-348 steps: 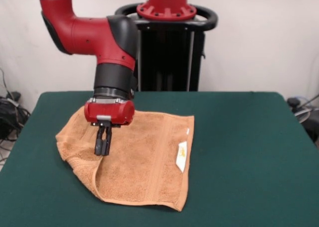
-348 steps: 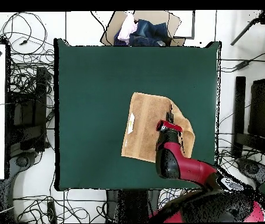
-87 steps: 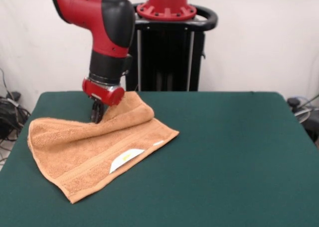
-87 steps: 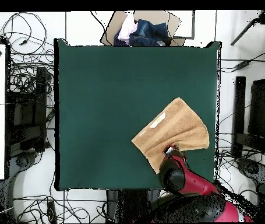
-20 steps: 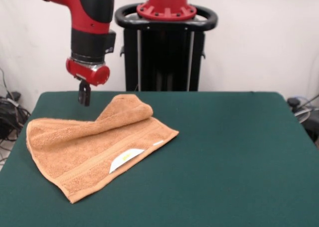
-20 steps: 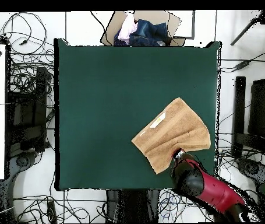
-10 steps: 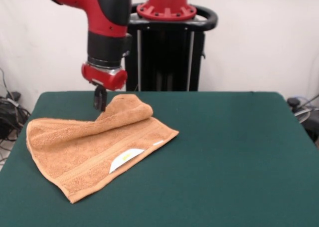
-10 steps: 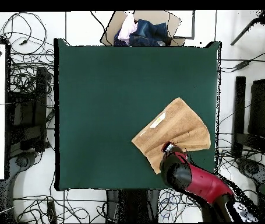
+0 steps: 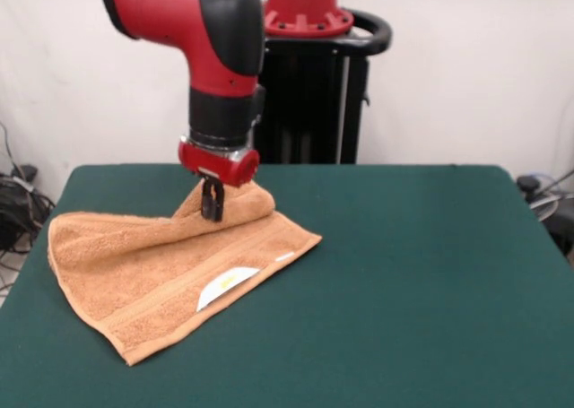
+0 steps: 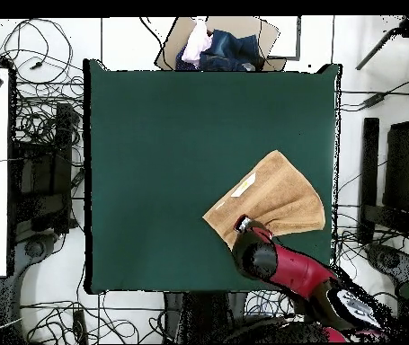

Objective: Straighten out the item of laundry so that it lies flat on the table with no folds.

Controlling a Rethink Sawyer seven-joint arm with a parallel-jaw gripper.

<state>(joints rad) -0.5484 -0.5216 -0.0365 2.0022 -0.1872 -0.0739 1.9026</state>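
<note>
Table (image 9: 430, 273): dark green felt, white wall behind. Towel (image 9: 152, 264): folded over, lying toward one table corner. My gripper (image 9: 213, 212): jaws pressed together, at the raised fold.

Seen from above, the dark green table (image 10: 172, 162) carries an orange-tan towel (image 10: 280, 198) near its right edge, towards the lower right corner. The towel lies askew, its corners pointing up, right, down and left, and a small white tag (image 10: 243, 188) shows on its upper left side. Creases run across the lower half (so it is not lying smooth there). The red and black arm (image 10: 288, 269) reaches in over the table's bottom edge, and its gripper (image 10: 243, 223) sits over the towel's lower left part. Cables (image 10: 37, 99) and dark stands crowd the floor around the table, with a cardboard box of clothes (image 10: 215, 45) beyond the top edge.
</note>
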